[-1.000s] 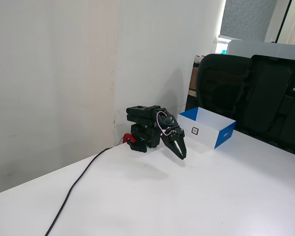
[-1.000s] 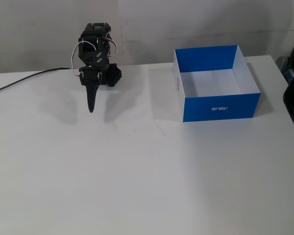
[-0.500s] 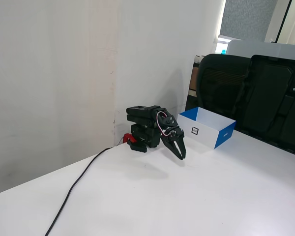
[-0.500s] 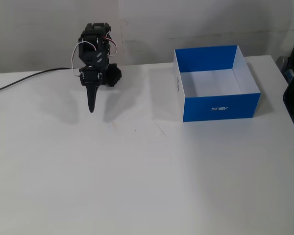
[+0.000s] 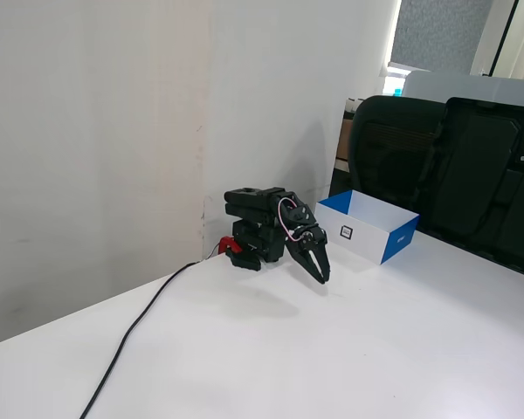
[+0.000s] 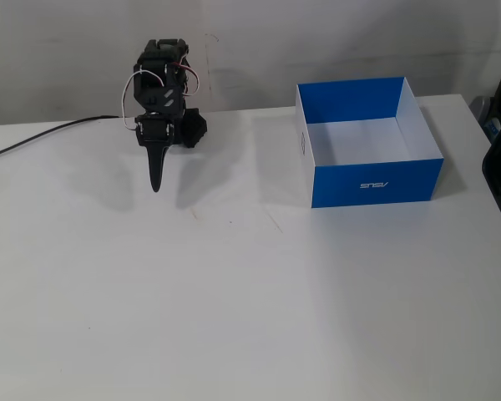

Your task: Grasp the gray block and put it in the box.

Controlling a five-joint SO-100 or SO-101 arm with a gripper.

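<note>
The black arm is folded at the back of the white table, near the wall. My gripper (image 5: pixel 321 276) points down just above the table, jaws together and holding nothing; in the other fixed view it (image 6: pixel 156 185) shows as a single narrow tip. The box (image 5: pixel 360 237) stands to the right of the arm, its white side with a small square mark facing the arm. In the other fixed view the box (image 6: pixel 376 182) shows blue walls and a bare white inside. The gray block shows in neither fixed view.
A black cable (image 5: pixel 135 327) runs from the arm's base across the table toward the front left, and also shows in the other fixed view (image 6: pixel 42 134). A red clamp (image 5: pixel 230 245) sits at the base. Black chairs (image 5: pixel 454 166) stand behind the table's right edge.
</note>
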